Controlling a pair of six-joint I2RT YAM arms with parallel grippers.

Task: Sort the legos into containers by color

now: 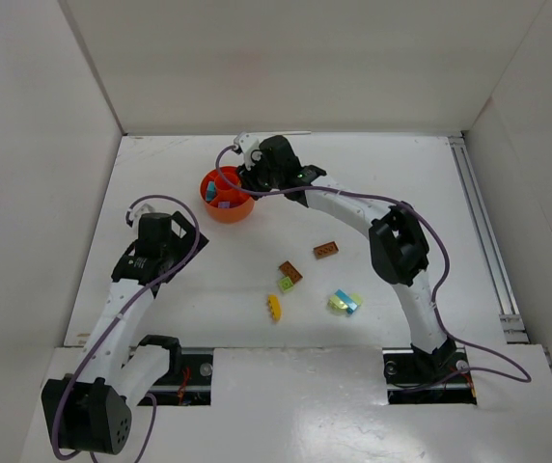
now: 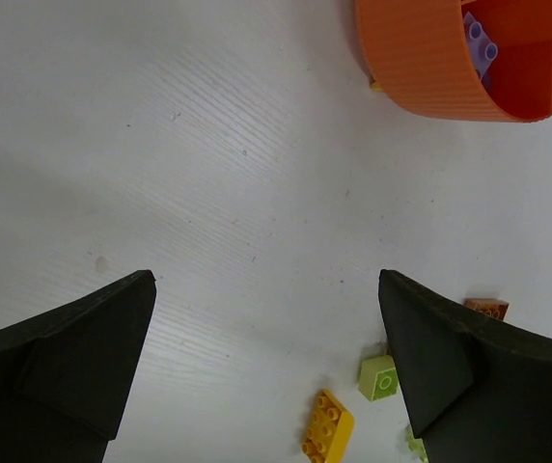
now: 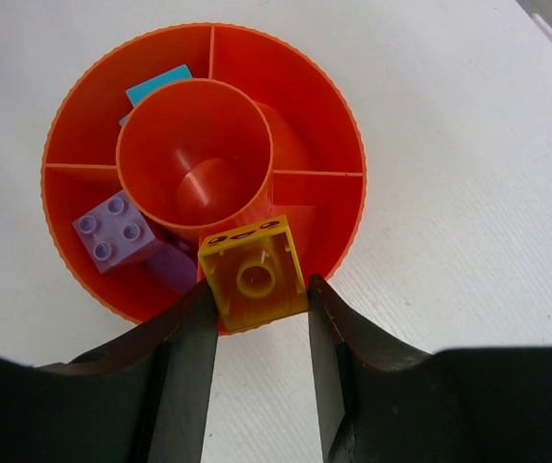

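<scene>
The right gripper (image 3: 259, 294) is clenched on a yellow brick (image 3: 255, 270), hanging over the rim of the dish (image 3: 345, 125), just beside the compartment holding a purple brick (image 3: 114, 231). Released here, it could strike the rim and bounce out, or drop in with purple. The left gripper (image 2: 264, 289) gapes empty, apart from the dish; other bricks (image 1: 290, 272) lie loose, well apart.

1. A white table (image 1: 392, 183) carries a round orange-red dish (image 1: 230, 214), set directly beneath the right gripper (image 3: 257, 289).
2. Scattered on the tabletop, well apart from that gripper: a brown brick (image 1: 326, 249), a second brown brick (image 1: 290, 271), a lime brick (image 1: 285, 284), a yellow brick (image 1: 274, 307), and a cyan-and-yellow pair (image 1: 345, 302).
</scene>
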